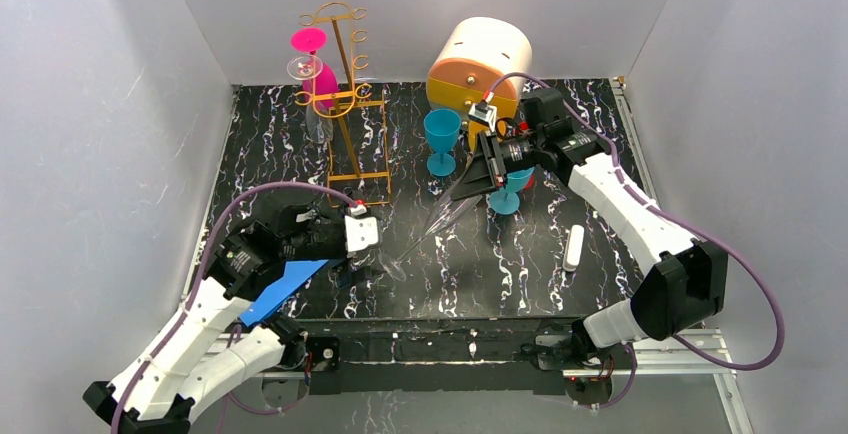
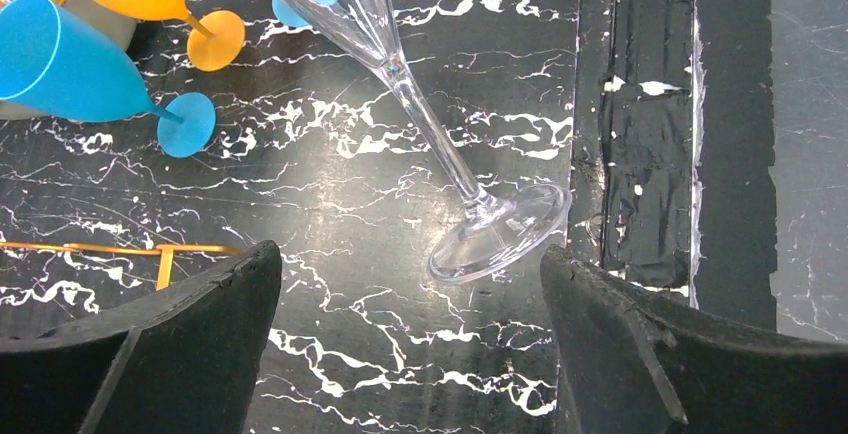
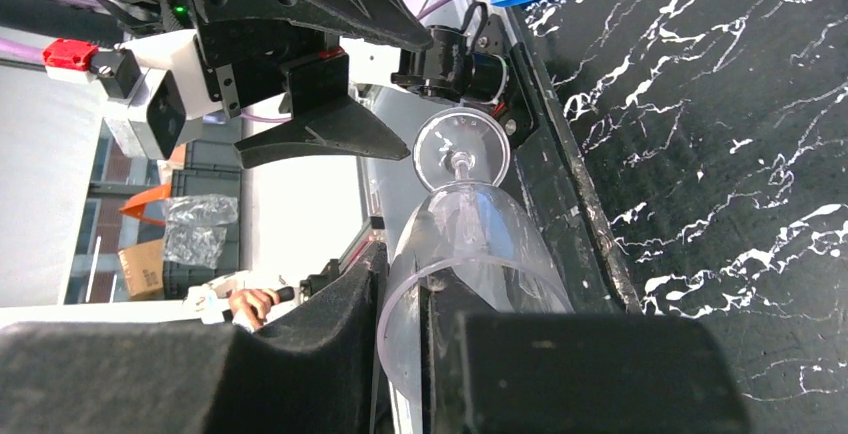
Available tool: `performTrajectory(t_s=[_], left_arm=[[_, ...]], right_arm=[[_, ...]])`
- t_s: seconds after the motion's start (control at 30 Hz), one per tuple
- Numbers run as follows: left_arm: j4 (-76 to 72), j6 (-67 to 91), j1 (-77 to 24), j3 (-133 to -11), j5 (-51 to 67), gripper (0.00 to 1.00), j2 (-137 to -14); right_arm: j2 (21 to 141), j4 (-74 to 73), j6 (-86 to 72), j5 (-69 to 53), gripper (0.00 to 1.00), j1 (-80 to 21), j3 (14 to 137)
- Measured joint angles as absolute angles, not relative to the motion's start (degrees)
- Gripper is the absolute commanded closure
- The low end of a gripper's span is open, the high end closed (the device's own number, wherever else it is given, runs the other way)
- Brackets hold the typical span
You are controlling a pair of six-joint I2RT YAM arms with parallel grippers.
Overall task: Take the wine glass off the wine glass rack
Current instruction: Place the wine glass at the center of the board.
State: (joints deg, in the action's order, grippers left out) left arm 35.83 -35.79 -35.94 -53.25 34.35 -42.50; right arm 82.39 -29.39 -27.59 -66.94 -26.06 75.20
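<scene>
Black marble-look table [image 1: 300,154], white walls on three sides. Far left near the front edge: blue card [image 1: 285,289] lying by the left arm. Left gripper [image 2: 410,264] spread wide, holding nothing; in its wrist view the foot of the wine glass [image 2: 432,124] sits between the two fingers, clear of both. Behind it at the back left stands the gold wire rack [image 1: 337,104], upright, with a pink glass [image 1: 318,74] hanging from a ring. The clear wine glass is off the rack, out over the middle of the table, tilted steeply, foot toward the left gripper near the front edge, bowl toward the right; cannot tell whether the foot touches the table. Back centre: round cream-and-orange box [image 1: 480,59], blue goblet [image 1: 441,134] just in front of it. Right gripper [image 3: 440,344] clamped on the bowl of the wine glass near the rim, fingers either side. Small white piece [image 1: 574,247] lies on the table further right.
</scene>
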Motion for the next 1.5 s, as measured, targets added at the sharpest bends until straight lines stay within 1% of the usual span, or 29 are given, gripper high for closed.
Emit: performTrajectory(t_s=[0.37, 0.5, 0.6, 0.73, 0.97, 1.2, 1.37, 1.5], left_arm=[[36.6, -36.2, -35.9, -53.3, 32.4, 0.02, -43.6], [31.2, -30.3, -35.9, -52.9, 24.8, 0.02, -43.5], [25.2, -23.2, -35.9, -52.5, 15.4, 0.02, -43.5], [22.4, -18.9, -35.9, -52.3, 9.1, 0.02, -43.7], [21.2, -8.6, -35.9, -52.1, 0.9, 0.02, -46.5], [22.8, 0.4, -35.9, -53.4, -1.1, 0.02, -49.4], [24.4, 4.7, -35.9, -54.2, -3.5, 0.02, -50.5], [24.8, 6.9, -35.9, -54.2, -4.6, 0.02, -49.6]], right_arm=[[81.6, -36.9, -24.4, -52.4, 0.99, -26.5, 76.0], [80.6, -40.0, -23.1, -44.1, 0.99, -26.7, 77.5], [78.6, -41.6, -22.3, -37.1, 0.99, -26.9, 77.5], [76.6, -44.6, -21.8, -28.3, 0.99, -27.7, 78.4], [76.6, -47.7, -21.7, -11.8, 0.99, -33.8, 81.0], [80.0, -48.4, -21.6, 2.9, 0.99, -41.2, 84.0], [83.4, -48.4, -21.5, 9.1, 0.99, -43.7, 85.1], [86.1, -48.2, -21.2, 11.7, 0.99, -44.3, 86.3]])
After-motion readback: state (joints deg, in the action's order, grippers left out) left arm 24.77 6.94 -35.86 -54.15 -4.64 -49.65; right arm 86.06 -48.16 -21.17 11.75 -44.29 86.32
